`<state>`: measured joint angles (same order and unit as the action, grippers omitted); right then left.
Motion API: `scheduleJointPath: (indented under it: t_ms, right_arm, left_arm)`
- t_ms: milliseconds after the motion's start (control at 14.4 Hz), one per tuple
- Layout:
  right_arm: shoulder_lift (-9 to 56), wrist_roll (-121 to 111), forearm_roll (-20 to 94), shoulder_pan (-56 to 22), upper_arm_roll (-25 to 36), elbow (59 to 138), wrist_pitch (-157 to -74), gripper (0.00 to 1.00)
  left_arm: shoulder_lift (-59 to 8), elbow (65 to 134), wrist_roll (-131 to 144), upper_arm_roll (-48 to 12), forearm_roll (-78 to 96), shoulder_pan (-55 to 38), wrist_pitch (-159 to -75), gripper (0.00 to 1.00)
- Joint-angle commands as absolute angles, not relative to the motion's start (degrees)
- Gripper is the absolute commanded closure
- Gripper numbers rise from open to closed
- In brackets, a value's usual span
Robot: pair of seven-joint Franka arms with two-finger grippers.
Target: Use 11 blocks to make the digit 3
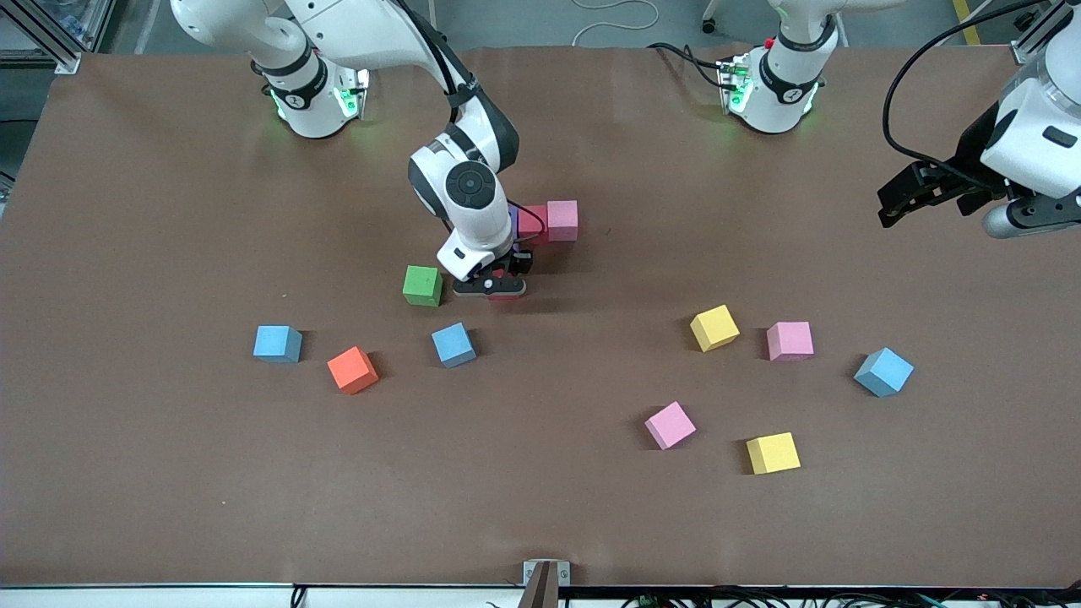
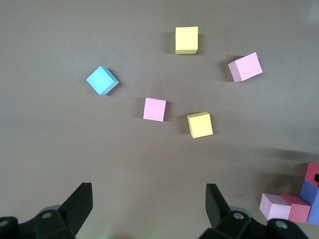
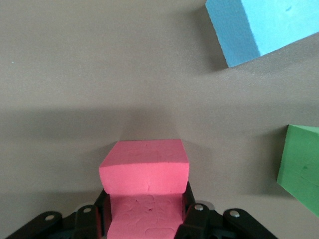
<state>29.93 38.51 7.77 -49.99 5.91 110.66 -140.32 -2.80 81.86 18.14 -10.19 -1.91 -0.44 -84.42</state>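
Brown table point(image 1: 169, 473): right hand point(image 1: 494, 285) clamps red block point(image 3: 144, 174); left hand point(image 2: 149, 211) wide, waiting.

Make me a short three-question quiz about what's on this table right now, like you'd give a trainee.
1. True or false: the right gripper is shut on a red block.
2. How many yellow blocks lie loose on the table?
3. Which block sits beside the right gripper, toward the right arm's end of the table? A) green block B) orange block C) pink block

Key
1. True. The left gripper waits open, holding nothing.
2. Two: one farther from the front camera, one nearer.
3. A, the green block.
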Motion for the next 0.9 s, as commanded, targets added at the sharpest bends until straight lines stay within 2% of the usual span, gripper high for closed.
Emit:
scheduleJointPath:
  t_ms: [0, 209, 626, 695, 765, 834]
  right_arm:
    - [28.04, 39.02, 8.26, -50.89, 6.15, 113.73, -141.24, 0.91]
    - [28.04, 39.20, 8.26, -50.89, 6.15, 113.73, -141.15, 0.90]
    - [28.21, 39.20, 8.26, -50.89, 6.15, 113.56, -141.15, 0.75]
    - [28.30, 39.20, 8.35, -50.89, 6.15, 113.47, -141.15, 0.47]
    - [28.39, 39.29, 8.44, -50.98, 6.15, 113.29, -141.15, 0.00]
    - [28.39, 39.46, 8.44, -50.89, 6.15, 113.20, -141.07, 0.00]
  left_arm:
    - [-2.64, 81.39, 17.84, -10.28, -2.99, -0.35, -84.46, 0.00]
    - [-2.29, 81.39, 17.84, -10.28, -2.99, -0.35, -84.11, 0.00]
    - [-2.20, 81.30, 16.09, -10.55, -2.64, -0.26, -83.23, 0.00]
    - [-2.20, 81.30, 15.47, -10.55, -2.46, -0.26, -83.23, 0.00]
    - [-2.20, 81.30, 14.86, -10.55, -2.29, -0.35, -83.23, 0.00]
    - [-2.20, 81.30, 14.68, -10.72, -2.29, -0.44, -83.23, 0.00]
